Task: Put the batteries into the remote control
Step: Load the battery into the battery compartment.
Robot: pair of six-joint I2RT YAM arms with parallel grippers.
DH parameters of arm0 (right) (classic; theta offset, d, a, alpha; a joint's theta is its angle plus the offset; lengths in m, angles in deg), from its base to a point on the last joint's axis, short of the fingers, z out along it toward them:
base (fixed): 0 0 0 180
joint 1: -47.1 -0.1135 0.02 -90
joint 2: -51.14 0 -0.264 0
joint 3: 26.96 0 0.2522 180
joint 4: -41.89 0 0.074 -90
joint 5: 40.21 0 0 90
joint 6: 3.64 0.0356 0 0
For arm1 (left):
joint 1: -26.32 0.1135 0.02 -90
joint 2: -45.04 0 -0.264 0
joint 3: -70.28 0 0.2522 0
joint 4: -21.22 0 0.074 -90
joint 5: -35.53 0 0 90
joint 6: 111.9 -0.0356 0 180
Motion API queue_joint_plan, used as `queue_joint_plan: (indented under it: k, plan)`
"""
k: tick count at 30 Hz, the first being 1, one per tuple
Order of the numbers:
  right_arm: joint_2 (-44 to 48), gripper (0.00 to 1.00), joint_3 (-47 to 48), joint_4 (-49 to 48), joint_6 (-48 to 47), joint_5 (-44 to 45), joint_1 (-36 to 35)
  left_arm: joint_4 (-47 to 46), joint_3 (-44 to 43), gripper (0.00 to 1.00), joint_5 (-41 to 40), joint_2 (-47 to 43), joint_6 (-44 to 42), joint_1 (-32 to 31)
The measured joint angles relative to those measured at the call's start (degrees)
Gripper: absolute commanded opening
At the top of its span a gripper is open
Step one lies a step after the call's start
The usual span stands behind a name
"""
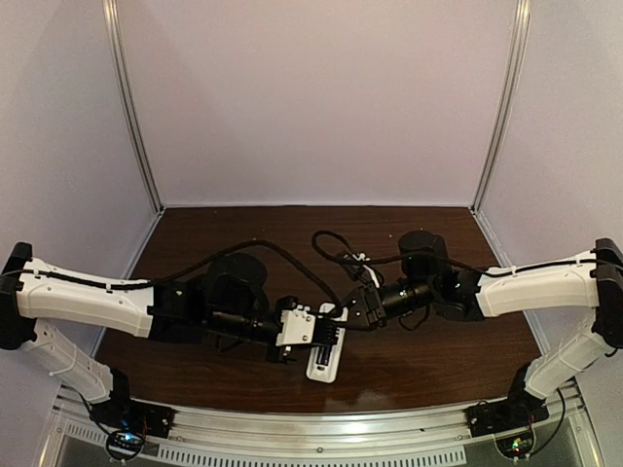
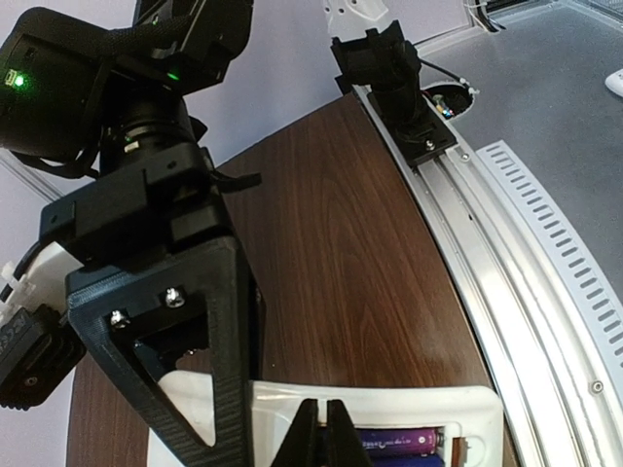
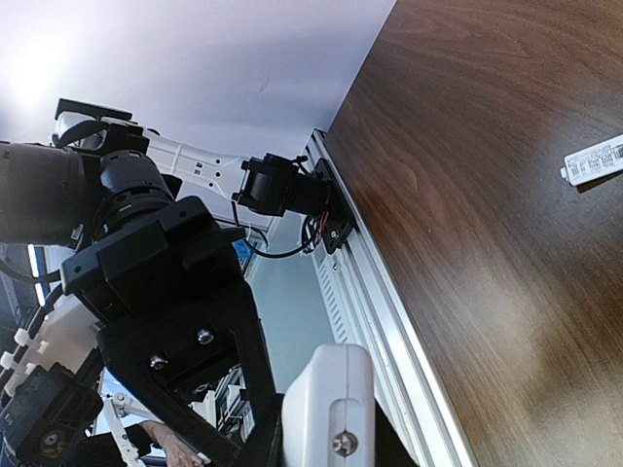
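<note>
The white remote control [image 1: 322, 361] is held up above the table, compartment side up. In the left wrist view the remote [image 2: 389, 404] shows its open compartment with a purple battery [image 2: 401, 443] lying in it; a bluish strip below it runs off the frame's bottom edge. My left gripper [image 2: 326, 433] is shut, its tips together right over the compartment's left part. My right gripper [image 3: 326, 428] is shut on the remote's far end [image 3: 331, 394]. In the top view the left gripper [image 1: 329, 337] and the right gripper [image 1: 345, 316] meet over the remote.
A small white piece with printing [image 3: 596, 161] lies on the brown table away from the grippers. The metal rail [image 2: 506, 243] runs along the table's near edge, with the arm bases on it. Black cables [image 1: 336, 255] loop behind the grippers.
</note>
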Motion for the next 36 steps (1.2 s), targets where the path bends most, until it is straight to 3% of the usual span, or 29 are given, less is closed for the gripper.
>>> queue_joint_plan:
  k: [20,34,36]
  plan:
    - [0.7,0.00,-0.6,-9.1,5.8,0.4,0.4,-4.8,0.7,0.05,0.9,0.3,-2.4,-0.8]
    - [2.7,0.00,1.5,1.0,-3.7,3.1,0.4,2.3,1.7,0.39,-0.5,-5.0,0.9,-0.5]
    - [2.9,0.00,1.7,1.5,-4.4,3.5,0.4,2.4,1.7,0.49,-1.3,-7.2,2.6,-0.3]
